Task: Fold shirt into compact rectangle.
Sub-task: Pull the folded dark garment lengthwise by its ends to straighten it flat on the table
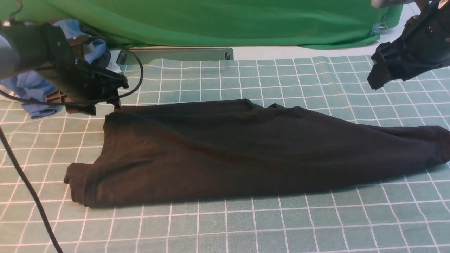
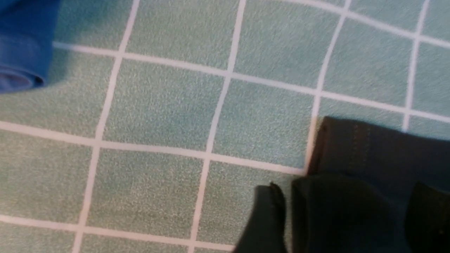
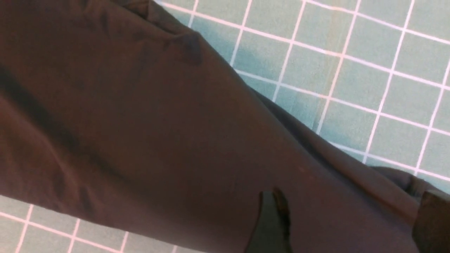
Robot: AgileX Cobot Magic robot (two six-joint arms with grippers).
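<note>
Black soft knit, matte and faintly brownish under the light, is lying in a long, loosely folded band: the shirt (image 1: 246, 147) is stretching across the middle of the table (image 1: 281, 225), from a rounded, bunched end at the near left to a narrower rolled end at the right edge of the front view, with soft ridges rippling along its far edge. Covering the table is a teal, fleecy cover (image 2: 158, 112) with a thin white grid, its lines bending where the fabric is puckering. The left tool (image 1: 103, 105) is hanging low at the shirt's far left corner with its jaws standing wide apart; the stitched hem corner is lying between the fingers (image 2: 267, 218), not pinched. The right tool (image 1: 378, 79) is hovering high over the right end, its jaws equally spread and gripping nothing. A crumpled blue garment (image 1: 35, 95) is sitting at the far left behind the left arm, a black cable (image 1: 28, 189) is trailing over the near left, and a bright green drape (image 1: 211, 21) is hanging along the back beyond a grey metal strip (image 1: 175, 54).
</note>
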